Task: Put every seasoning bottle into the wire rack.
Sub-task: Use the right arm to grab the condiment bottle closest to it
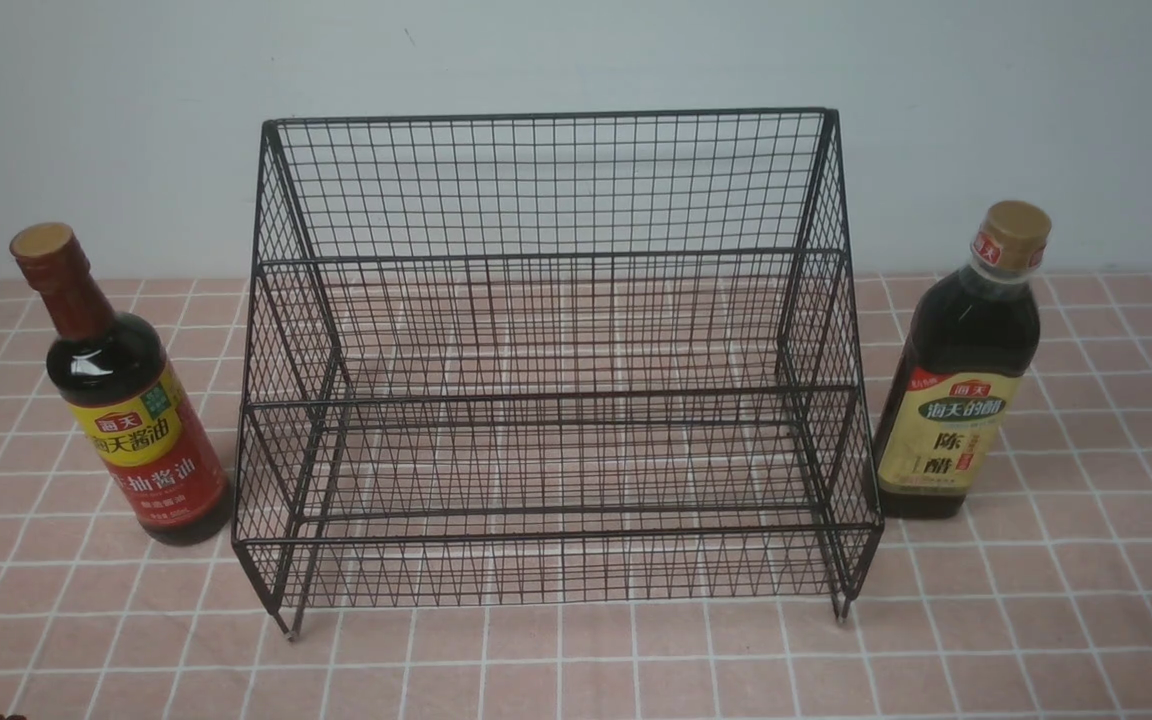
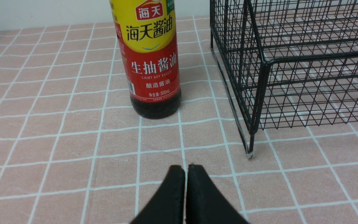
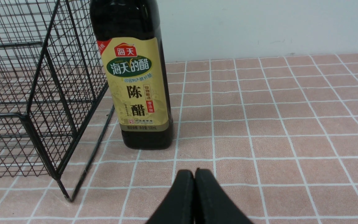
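The black wire rack stands mid-table with both tiers holding nothing. Left of it a round long-necked seasoning bottle with a red-and-yellow label stands upright on the cloth. A squarer seasoning bottle with a beige-yellow label stands upright just right of the rack. My left gripper is shut and holds nothing, a short way in front of the red-label bottle. My right gripper is also shut on nothing, a short way before the beige-label bottle. Neither arm shows in the front view.
A pink tiled tablecloth covers the table, and a pale wall rises behind the rack. The rack's front foot stands near my left gripper, and the rack's corner post is close to my right gripper.
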Robot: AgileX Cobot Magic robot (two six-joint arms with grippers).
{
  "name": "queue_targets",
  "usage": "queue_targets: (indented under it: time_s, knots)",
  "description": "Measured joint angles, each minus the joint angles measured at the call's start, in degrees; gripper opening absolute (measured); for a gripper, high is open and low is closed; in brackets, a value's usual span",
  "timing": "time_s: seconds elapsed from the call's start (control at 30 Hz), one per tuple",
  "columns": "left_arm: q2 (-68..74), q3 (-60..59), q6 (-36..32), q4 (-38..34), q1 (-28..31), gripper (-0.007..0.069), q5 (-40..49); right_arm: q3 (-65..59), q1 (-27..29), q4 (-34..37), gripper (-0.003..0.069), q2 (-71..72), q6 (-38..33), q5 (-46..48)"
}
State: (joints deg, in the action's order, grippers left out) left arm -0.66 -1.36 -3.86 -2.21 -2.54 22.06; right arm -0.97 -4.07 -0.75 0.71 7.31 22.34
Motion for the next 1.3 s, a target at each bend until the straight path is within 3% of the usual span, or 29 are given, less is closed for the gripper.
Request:
queue_targets:
  time_s: [0.43,0.67,1.0,1.13,1.3]
  knots:
    - [0.00,0.00,0.00,0.00,0.00,-0.0007,0.00,-0.28,0.00,0.75,-0.0013,0.00,-0.11,-1.95]
    - [0.00,0.00,0.00,0.00,0.00,-0.0007,0.00,-0.66,0.00,9.65,-0.0013,0.00,5.24,-22.34]
    - [0.00,0.00,0.00,0.00,0.00,-0.0007,0.00,-0.66,0.00,12.10,-0.0013,0.00,12.47,-29.45]
    - [0.00,0.00,0.00,0.00,0.00,-0.0007,0.00,0.83,0.00,11.22,-0.0013,-1.50,15.97,-33.55]
    - [0.00,0.00,0.00,0.00,0.00,-0.0007,0.00,9.89,0.00,5.66,-0.0013,-13.58,17.01,-35.92]
